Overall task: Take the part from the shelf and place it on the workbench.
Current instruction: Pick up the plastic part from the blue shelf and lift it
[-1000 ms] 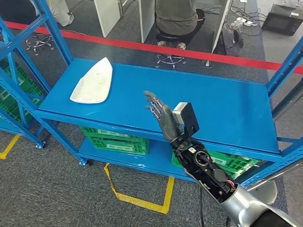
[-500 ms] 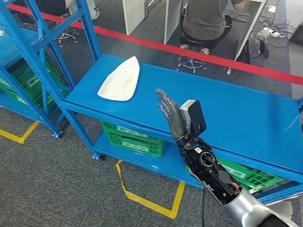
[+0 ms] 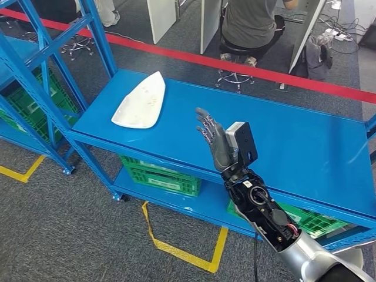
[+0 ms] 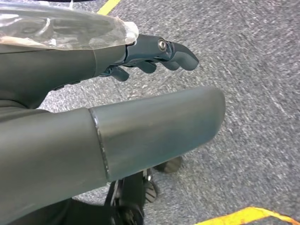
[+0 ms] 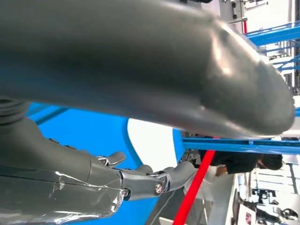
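Observation:
A flat white part (image 3: 140, 101) lies on the left end of the blue shelf (image 3: 288, 138). My right hand (image 3: 214, 137) is raised over the shelf's front edge, to the right of the part and apart from it, with its fingers spread and nothing in them. In the right wrist view the part (image 5: 152, 140) shows white on the blue surface beyond the fingers (image 5: 148, 180). My left hand (image 4: 63, 65) hangs over grey carpet, fingers loosely extended, holding nothing.
Green crates (image 3: 160, 173) sit on the lower shelf. Another blue rack (image 3: 40, 76) stands at the left. Yellow tape (image 3: 186, 249) marks the floor in front. A red line (image 3: 266, 73) and a seated person (image 3: 250, 26) are behind the shelf.
The camera has shifted, so the whole shelf sits further right in the picture than a second ago. My right hand stays raised and open, about as far from the part.

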### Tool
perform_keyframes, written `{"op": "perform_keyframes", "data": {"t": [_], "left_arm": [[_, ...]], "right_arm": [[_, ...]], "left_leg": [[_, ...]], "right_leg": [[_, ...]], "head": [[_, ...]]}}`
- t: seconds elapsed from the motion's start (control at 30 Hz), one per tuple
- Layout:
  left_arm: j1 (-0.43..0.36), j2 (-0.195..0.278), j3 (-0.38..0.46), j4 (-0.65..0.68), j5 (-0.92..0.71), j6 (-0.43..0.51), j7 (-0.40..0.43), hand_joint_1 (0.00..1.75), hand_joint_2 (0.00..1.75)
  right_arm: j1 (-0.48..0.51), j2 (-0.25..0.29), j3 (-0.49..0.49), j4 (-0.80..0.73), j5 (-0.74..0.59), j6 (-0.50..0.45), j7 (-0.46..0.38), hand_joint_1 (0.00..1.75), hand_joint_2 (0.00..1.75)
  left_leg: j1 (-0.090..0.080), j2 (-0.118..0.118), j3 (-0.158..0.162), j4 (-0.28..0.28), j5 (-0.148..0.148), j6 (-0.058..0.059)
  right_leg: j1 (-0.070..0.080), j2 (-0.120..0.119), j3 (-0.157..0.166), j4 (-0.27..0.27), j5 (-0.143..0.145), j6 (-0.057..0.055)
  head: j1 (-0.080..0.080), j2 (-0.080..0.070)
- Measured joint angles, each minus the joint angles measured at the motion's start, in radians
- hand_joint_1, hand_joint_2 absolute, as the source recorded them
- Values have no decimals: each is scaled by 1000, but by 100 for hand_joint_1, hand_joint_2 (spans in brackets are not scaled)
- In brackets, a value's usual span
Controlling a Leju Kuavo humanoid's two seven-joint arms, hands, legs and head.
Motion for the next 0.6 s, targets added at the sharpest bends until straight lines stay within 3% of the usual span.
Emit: {"op": "perform_keyframes", "data": {"t": [0.07,0.2,0.27,0.33,0.37,0.4,0.43,0.5,0.53,0.6], "left_arm": [[-2,1,0,0,0,0,0,0,0],[-2,1,0,0,1,0,0,0,0],[-2,1,1,0,1,0,-1,0,0],[-2,1,3,0,2,0,-1,0,0],[-1,1,5,0,2,0,-2,0,0],[0,1,6,0,2,0,-2,0,0],[0,1,7,0,3,0,-2,0,0],[1,0,9,0,3,0,-3,0,0],[1,-1,10,0,3,0,-4,0,0],[0,-3,13,0,2,1,-5,0,0]], "right_arm": [[0,0,-2,-1,0,0,0,0,0],[-1,0,-3,-1,2,3,0,0,0],[-4,0,-3,-1,3,7,-1,0,0],[-5,0,-2,0,3,10,-1,0,0],[-3,0,-2,0,3,11,0,0,0],[-2,0,-2,1,3,11,0,0,0],[-1,0,-2,1,3,12,0,0,0],[-2,0,-2,1,3,15,0,0,0],[-2,0,-2,1,3,16,0,0,0],[-5,0,-2,1,3,17,0,0,0]], "left_leg": [[-3,6,49,-97,25,10],[-6,3,65,-115,11,37],[-4,3,79,-119,4,50],[-8,1,90,-119,-5,59],[-10,-1,96,-119,-10,60],[-11,-4,103,-119,-16,60],[-12,-7,112,-119,-22,59],[-13,-12,132,-119,-35,55],[-14,-15,138,-118,-41,52],[-14,-17,137,-117,-46,43]], "right_leg": [[5,0,6,0,-9,11],[2,-3,8,9,-31,32],[0,-3,-36,105,-77,37],[1,-3,-120,261,-128,39],[1,-3,-154,312,-135,39],[1,-3,-172,324,-120,38],[1,-3,-168,291,-85,35],[3,-1,-118,151,9,24],[6,0,-90,89,39,18],[12,3,-63,33,46,9]], "head": [[-3,0],[0,0],[4,0],[7,0],[8,0],[8,0],[9,0],[11,0],[10,0],[10,0]]}}
